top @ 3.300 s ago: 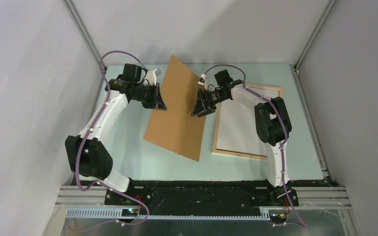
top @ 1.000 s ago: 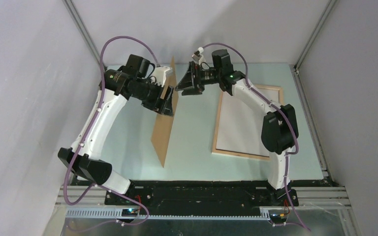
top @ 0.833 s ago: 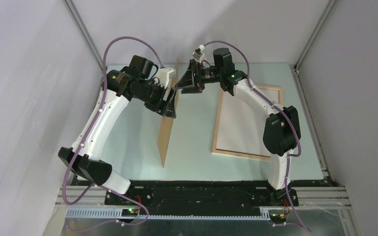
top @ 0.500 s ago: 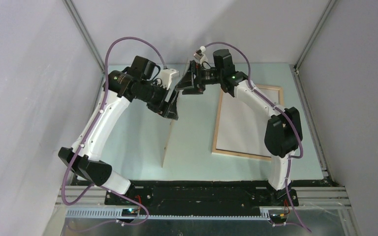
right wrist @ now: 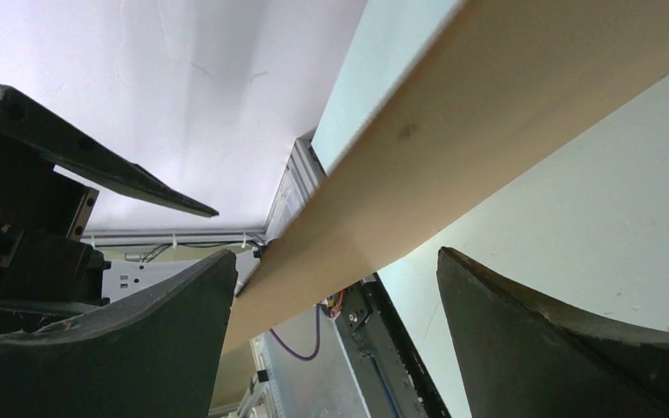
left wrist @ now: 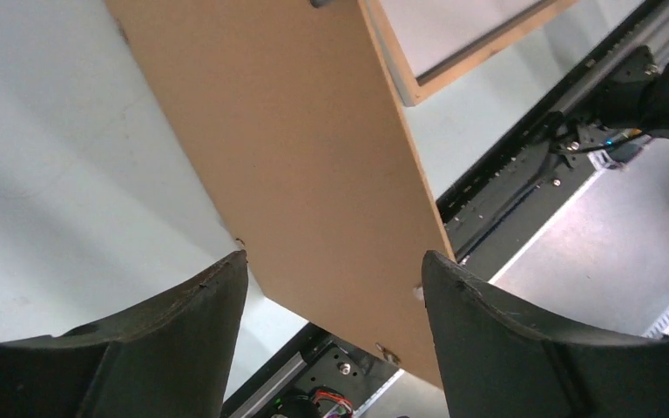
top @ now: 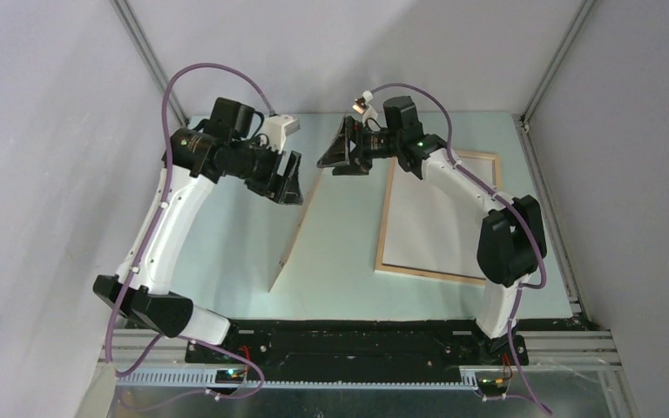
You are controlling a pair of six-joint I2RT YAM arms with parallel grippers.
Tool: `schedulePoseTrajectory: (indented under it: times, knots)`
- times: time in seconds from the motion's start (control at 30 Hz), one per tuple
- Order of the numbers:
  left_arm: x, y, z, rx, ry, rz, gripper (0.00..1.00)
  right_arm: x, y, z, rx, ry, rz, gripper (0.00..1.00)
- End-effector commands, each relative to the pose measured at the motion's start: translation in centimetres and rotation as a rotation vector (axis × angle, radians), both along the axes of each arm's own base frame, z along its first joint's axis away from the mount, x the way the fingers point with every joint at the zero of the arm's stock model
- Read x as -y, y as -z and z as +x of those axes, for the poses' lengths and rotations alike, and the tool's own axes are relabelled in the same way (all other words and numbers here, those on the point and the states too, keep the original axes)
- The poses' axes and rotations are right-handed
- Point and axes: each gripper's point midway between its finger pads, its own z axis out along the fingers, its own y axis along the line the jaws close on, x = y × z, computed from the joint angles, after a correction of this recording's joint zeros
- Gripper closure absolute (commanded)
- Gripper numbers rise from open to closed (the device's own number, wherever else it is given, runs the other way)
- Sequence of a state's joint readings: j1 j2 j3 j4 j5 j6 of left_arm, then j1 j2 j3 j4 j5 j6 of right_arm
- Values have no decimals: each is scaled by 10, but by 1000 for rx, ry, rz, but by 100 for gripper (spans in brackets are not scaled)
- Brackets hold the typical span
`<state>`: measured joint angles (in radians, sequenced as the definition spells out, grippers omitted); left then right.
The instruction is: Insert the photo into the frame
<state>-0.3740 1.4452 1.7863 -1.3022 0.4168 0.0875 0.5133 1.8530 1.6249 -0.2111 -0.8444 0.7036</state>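
Pale green table (top: 340,252): frame (top: 383,228) laid flat, white sheet (top: 431,218) contained within. Backing board (left wrist: 296,157) tilted on edge left of frame; left gripper (left wrist: 333,257), right gripper (right wrist: 335,254) spread, nothing gripped.

Fig.: table (top: 340,261), seen from above, arm bases at near edge. Frame (top: 383,222) lies flat on table, R half, over most of table's depth; sheet (top: 435,218) lies inside its rails. Backing board (top: 287,251) stands on edge, tilted, at centre; L of frame and apart from it; runs near-L to far-R. L gripper (top: 287,178) just L of board's far end; R gripper (top: 333,155) just R of that end, off frame's far-L corner; grippers face each other across board's far end.
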Motion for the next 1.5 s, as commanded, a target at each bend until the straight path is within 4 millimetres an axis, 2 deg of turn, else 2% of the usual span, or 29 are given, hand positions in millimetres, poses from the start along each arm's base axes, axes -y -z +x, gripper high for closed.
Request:
schedulePoseTrajectory:
  times: [0.0, 0.17, 0.43, 0.7, 0.87, 1.0, 1.07, 1.17, 1.23, 1.3, 1.37, 1.47]
  knots:
    - [14, -11, -16, -1, 93, -100, 22, 4, -12, 1, 56, 21, 6, 11]
    - [12, -11, -14, 7, 87, -93, 22, 2, -5, 4, 41, 21, 1, 12]
    - [-16, 1, 13, -2, -80, -43, 22, 5, 6, 0, 37, 28, -12, 16]
    - [-45, 17, 37, -24, -192, -36, 22, 8, 44, 12, 11, 64, -76, 42]
    - [-59, 39, 44, -56, -233, -28, 23, 17, 76, 28, -25, 99, -121, 58]
    - [-67, 54, 52, -72, -259, -43, 23, 26, 89, 38, -38, 123, -134, 70]
    - [-71, 61, 56, -76, -273, -54, 22, 31, 90, 40, -37, 134, -132, 77]
    - [-78, 68, 62, -69, -294, -64, 21, 40, 92, 42, -40, 159, -132, 95]
    - [-81, 73, 66, -60, -305, -65, 19, 45, 89, 41, -36, 173, -122, 100]
    - [-82, 80, 67, -59, -308, -66, 15, 50, 83, 38, -27, 181, -100, 100]
    - [-82, 83, 70, -54, -308, -73, 12, 55, 66, 33, 7, 193, -65, 100]
    - [-77, 84, 72, -50, -290, -103, 11, 63, 51, 28, 46, 214, -24, 100]
